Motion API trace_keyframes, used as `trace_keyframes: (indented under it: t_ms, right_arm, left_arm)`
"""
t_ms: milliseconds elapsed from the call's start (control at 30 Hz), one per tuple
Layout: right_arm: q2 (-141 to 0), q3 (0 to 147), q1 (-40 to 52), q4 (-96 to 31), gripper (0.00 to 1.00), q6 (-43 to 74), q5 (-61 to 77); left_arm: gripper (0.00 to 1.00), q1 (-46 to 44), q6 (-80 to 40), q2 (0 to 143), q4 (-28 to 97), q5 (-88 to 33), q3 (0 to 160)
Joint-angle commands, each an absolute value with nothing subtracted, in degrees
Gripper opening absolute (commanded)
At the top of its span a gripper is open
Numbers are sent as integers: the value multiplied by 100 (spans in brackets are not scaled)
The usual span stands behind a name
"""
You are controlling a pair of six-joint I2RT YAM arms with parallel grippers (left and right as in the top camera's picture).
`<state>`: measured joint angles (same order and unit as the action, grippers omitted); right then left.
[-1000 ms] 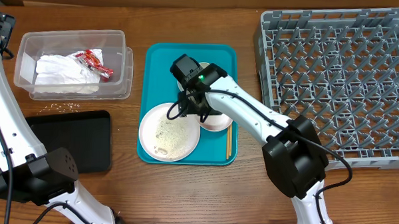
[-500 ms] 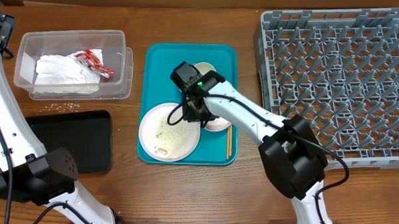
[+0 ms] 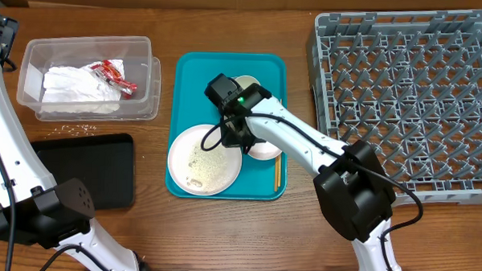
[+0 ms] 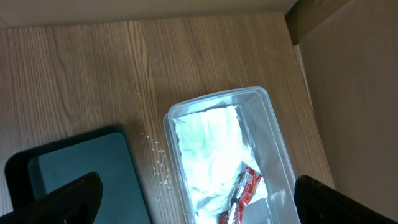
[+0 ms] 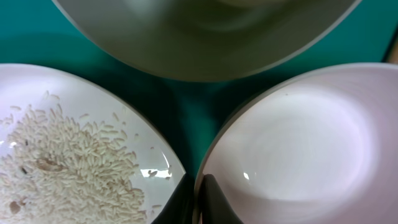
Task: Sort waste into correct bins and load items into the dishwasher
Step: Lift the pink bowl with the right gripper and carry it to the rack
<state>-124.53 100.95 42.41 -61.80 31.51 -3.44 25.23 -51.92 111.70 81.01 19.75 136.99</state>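
Observation:
My right gripper [image 5: 199,200] is shut on the near rim of the small pale pink bowl [image 5: 298,143], one finger inside the rim and one outside. The bowl [image 3: 265,146] sits on the teal tray [image 3: 199,74], to the right of the large white plate [image 3: 178,161] with rice scraps [image 5: 56,155] and in front of a grey bowl [image 5: 205,37]. In the left wrist view, my left gripper [image 4: 199,208] hangs open high above the clear tub [image 4: 217,99]. The tub holds white napkins [image 4: 211,149] and a red-and-white wrapper [image 4: 245,190]. The grey dish rack [image 3: 403,93] stands at the right.
A shallow black tray [image 3: 87,166] lies in front of the clear tub [image 3: 87,42], with loose rice grains [image 3: 76,130] on the wood between them. Chopsticks [image 3: 277,169] lie on the teal tray's right side. A cardboard wall [image 4: 354,93] rises behind the tub.
My right gripper dropped toward the small pale pink bowl and closed its jaws on the rim. The left arm has not moved.

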Motion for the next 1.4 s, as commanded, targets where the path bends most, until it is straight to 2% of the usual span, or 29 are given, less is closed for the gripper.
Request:
trace_keyframes:
  t_ms: [0,267,433,567,733,1100,1233,1367]
  right_arm:
    - [-12409,10372,4259,-6294,4,3177,-287]
    - [-12387,11531,4156,-7437,4,3109,-287]
    - [-12315,12905,3863,-8337,4,2307,-292]
    - [-12232,13987,3234,-8888,4,1940,-290]
    - [-12182,14704,1879,-9083,4,1922,51]
    - [-12499,13987,-1138,-8781,4,-436,4904]
    - [-12665,13454,-1772,-8689,4,-1380,6722]
    - [-12805,12943,-2001,-8646,4,-1872,7540]
  left_arm:
    - [100,2499,-5142,11220,8095,2047,13699]
    - [100,2499,-5142,11220,8095,2047,13699]
    - [100,2499,-5142,11220,8095,2047,13699]
    - [100,2499,-5142,11220,8095,2049,13699]
    - [100,2499,-5142,11220,8095,2047,13699]
    - [100,2499,-5142,11220,8095,2047,13699]
    - [100,2499,-5142,11220,8095,2047,13699]
    - [100,2499,-5142,11220,8095,2047,13699]
